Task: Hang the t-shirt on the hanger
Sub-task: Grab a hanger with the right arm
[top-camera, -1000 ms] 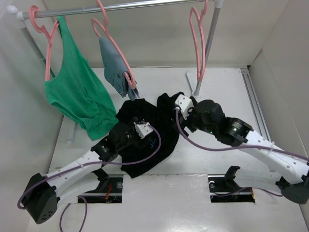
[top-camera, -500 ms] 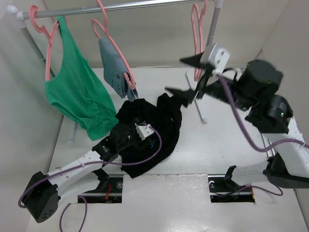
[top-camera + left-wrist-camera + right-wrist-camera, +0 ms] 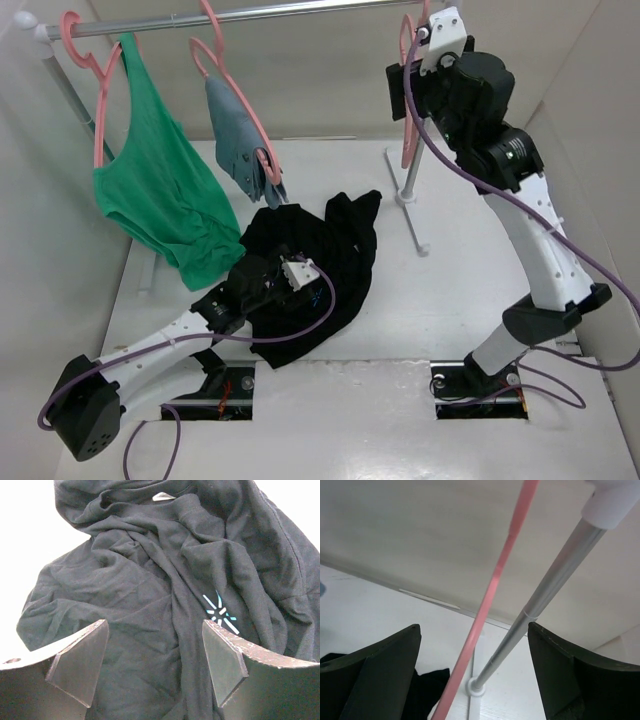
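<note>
The black t-shirt (image 3: 335,255) lies crumpled on the table, and its blue starburst mark (image 3: 220,612) shows in the left wrist view. My left gripper (image 3: 300,275) is low over the t-shirt (image 3: 150,570), open, with the cloth below its fingers. My right gripper (image 3: 400,90) is raised to the rail's right end, open. The empty pink hanger (image 3: 408,150) hangs there. Its thin pink bar (image 3: 490,605) runs between my right fingers without touching them, with my right gripper (image 3: 475,667) around it.
The silver rack pole (image 3: 545,595) stands just right of the hanger bar, beyond my right fingers. A green tank top (image 3: 160,190) and a grey-blue garment (image 3: 240,140) hang on other pink hangers from the rail (image 3: 280,12). The rack's foot (image 3: 415,225) rests beside the t-shirt.
My right arm has left the t-shirt's upper edge and swung up to the hanging pink hanger. The t-shirt's edge has settled on the table. My left arm has not moved.
</note>
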You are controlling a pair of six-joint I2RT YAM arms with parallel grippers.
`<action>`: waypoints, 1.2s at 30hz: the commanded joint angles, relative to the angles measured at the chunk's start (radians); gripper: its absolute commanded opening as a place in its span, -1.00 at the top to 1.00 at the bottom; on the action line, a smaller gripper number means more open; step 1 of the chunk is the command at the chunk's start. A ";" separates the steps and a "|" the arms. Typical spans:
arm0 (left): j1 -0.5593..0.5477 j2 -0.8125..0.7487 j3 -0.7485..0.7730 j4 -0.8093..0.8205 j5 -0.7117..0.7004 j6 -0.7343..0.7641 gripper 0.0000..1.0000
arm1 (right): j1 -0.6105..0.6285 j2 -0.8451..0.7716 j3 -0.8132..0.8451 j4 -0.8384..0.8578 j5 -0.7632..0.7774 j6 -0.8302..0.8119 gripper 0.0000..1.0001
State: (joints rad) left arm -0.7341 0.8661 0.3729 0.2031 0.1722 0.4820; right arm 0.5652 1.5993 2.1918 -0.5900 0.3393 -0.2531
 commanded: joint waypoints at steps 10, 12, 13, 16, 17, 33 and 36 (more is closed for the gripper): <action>-0.007 -0.032 0.031 0.016 0.004 0.023 -0.47 | -0.136 0.030 -0.049 0.099 -0.108 0.061 -0.15; -0.007 -0.032 0.031 0.016 0.004 0.023 -0.47 | -0.145 0.030 -0.058 0.099 -0.134 0.071 0.05; -0.007 -0.032 0.031 0.016 0.004 0.023 -0.47 | -0.145 0.030 -0.058 0.099 -0.134 0.071 0.13; -0.007 -0.032 0.031 0.025 -0.005 0.023 -0.47 | -0.157 0.030 -0.058 0.099 -0.160 0.071 0.63; -0.007 -0.032 0.031 0.025 -0.005 0.023 -0.47 | -0.157 0.030 -0.058 0.090 -0.160 0.071 0.77; -0.007 0.106 0.190 -0.011 0.064 -0.080 -0.18 | -0.202 -0.099 -0.153 0.209 -0.585 -0.051 1.00; -0.017 0.134 0.227 -0.021 0.088 -0.054 -0.15 | -0.191 -0.182 -0.266 0.286 -0.638 -0.060 1.00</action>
State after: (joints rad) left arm -0.7364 0.9955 0.5396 0.1837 0.2134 0.4389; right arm 0.3618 1.5215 1.9839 -0.4465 -0.2005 -0.2775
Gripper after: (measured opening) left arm 0.580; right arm 0.125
